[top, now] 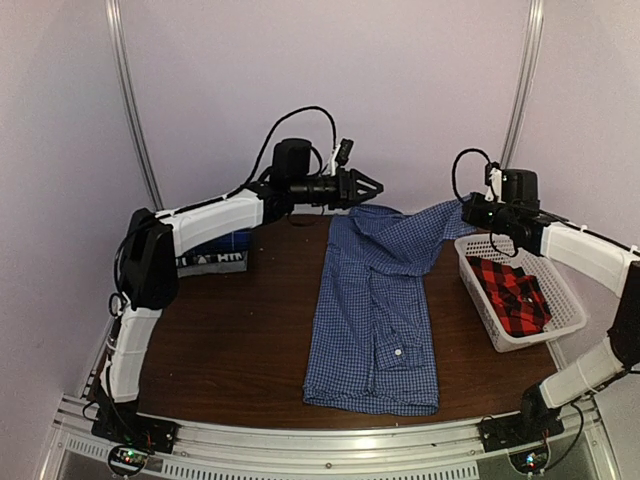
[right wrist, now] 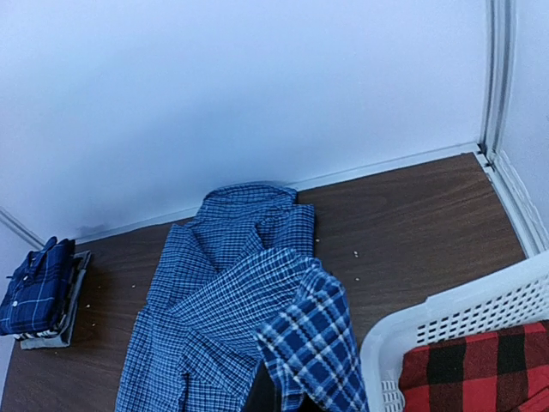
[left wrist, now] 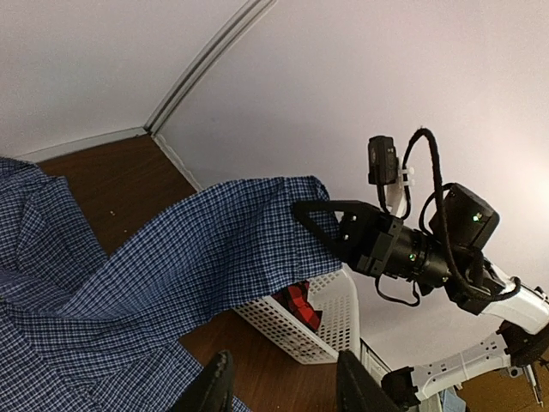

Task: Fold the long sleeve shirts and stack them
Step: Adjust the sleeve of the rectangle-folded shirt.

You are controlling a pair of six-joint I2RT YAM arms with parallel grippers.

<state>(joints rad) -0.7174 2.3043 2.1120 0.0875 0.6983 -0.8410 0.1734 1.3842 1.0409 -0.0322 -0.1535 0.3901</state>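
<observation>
The blue-and-white fine-check shirt (top: 375,310) lies lengthwise on the middle of the table, collar at the far end. My right gripper (top: 468,207) is shut on its right sleeve (top: 440,222) and holds it up over the basket's far corner. In the right wrist view the cuff (right wrist: 313,339) drapes over the gripper (right wrist: 296,399) and hides the fingers. My left gripper (top: 378,185) is open and empty, raised over the collar; its fingers (left wrist: 214,386) frame the lifted sleeve (left wrist: 232,249). The darker blue plaid shirt (top: 215,243) lies folded at the far left. The red-and-black plaid shirt (top: 510,293) lies in the basket.
The white slatted basket (top: 525,340) stands at the table's right edge, close under the right arm. The folded plaid shirt rests on a small stack (right wrist: 51,330) near the left wall. Walls close off the far side and both flanks.
</observation>
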